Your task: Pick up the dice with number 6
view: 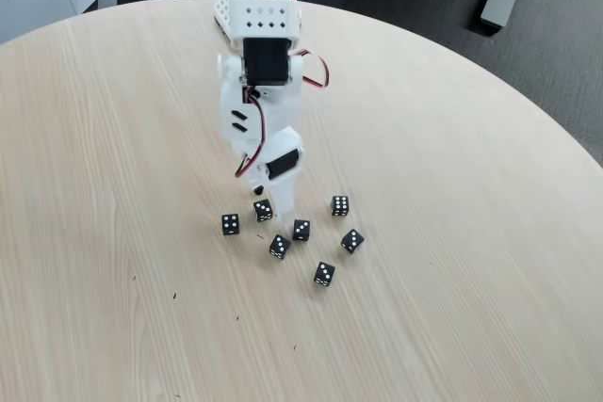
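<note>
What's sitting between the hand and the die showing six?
In the fixed view, only bare table separates the hand from the die showing six; another die sits just below that line.

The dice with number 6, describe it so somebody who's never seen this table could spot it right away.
On the round pale wooden table, seven small black dice lie scattered below the white robot arm. The small black die with six white pips is the upper right one in the fixed view, right of the tool; its top shows two rows of three pips.
</note>
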Controlling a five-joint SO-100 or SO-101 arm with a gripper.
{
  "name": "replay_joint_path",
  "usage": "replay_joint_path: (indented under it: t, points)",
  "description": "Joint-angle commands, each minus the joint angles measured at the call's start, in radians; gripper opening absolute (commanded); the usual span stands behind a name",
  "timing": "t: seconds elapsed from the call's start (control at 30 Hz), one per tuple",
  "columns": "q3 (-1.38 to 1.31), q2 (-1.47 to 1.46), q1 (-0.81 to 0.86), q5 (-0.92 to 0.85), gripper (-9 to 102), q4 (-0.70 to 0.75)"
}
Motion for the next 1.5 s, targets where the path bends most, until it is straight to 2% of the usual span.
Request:
replay_joint_path:
  t: [0.0,0.7,1.07,1.47]
  points:
    - [-0.006,0.011,-0.069,-0.038,21,-0.002]
    - [-0.006,0.006,-0.410,-0.107,21,0.005]
    - [-0.023,0.020,-0.402,-0.166,23,-0.011]
    - [-0.023,0.021,-0.400,-0.279,26,-0.124]
